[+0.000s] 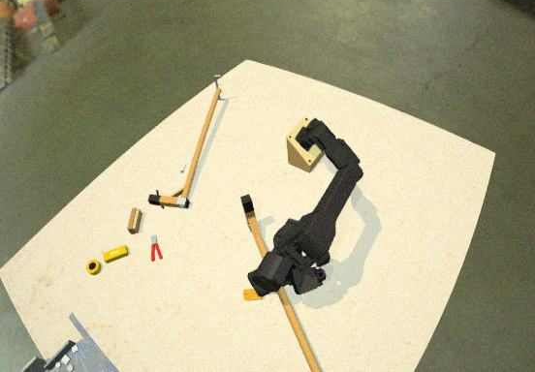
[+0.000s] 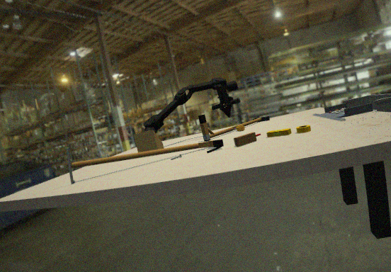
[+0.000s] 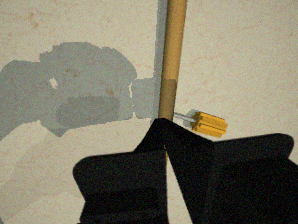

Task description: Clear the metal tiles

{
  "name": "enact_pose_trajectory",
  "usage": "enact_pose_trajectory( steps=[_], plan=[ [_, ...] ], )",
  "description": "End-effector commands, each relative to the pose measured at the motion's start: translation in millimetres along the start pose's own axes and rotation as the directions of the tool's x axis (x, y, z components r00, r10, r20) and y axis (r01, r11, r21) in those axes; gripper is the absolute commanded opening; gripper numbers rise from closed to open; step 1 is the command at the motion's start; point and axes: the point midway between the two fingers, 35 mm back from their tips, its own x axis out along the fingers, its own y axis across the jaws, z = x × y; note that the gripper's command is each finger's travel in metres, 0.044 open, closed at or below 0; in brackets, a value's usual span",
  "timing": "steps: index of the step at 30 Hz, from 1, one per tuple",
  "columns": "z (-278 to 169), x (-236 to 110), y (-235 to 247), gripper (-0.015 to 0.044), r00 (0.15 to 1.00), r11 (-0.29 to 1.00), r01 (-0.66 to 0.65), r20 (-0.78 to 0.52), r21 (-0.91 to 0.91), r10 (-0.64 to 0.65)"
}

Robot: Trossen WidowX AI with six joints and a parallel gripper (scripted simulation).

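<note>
— How far along is it?

— Barely begun, by my reading. The metal tiles [image 1: 64,358] lie on the steel bench plate [image 1: 92,354] at the near left corner, none cleared. The long scraper [image 1: 278,291] lies flat on the table [image 1: 397,242], unheld.

— And the gripper [image 3: 165,132]?

— Hanging above the scraper's handle, fingers pressed together on nothing, beside 1 small yellow-handled screwdriver [image 3: 210,125].

— Which way does the scraper point?

— Top view: black blade end [image 1: 247,203] far and left, long axis running diagonally to the near right, well apart from the plate.
</note>
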Motion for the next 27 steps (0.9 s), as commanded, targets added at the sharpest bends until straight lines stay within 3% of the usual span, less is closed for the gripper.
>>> enact_pose_trajectory(
  steps=[1, 19, 27],
  plan=[
    [2, -16, 5, 0.0000, 1.000, 0.996, 0.013, 0.026, 0.092, -0.015],
    [2, -73, 31, 0.0000, 0.990, 0.854, -0.005, 0.122, 0.521, -0.069],
    [3, -71, 31, 0.0000, 0.990, 0.845, -0.007, 0.124, 0.535, -0.071]
  ],
)
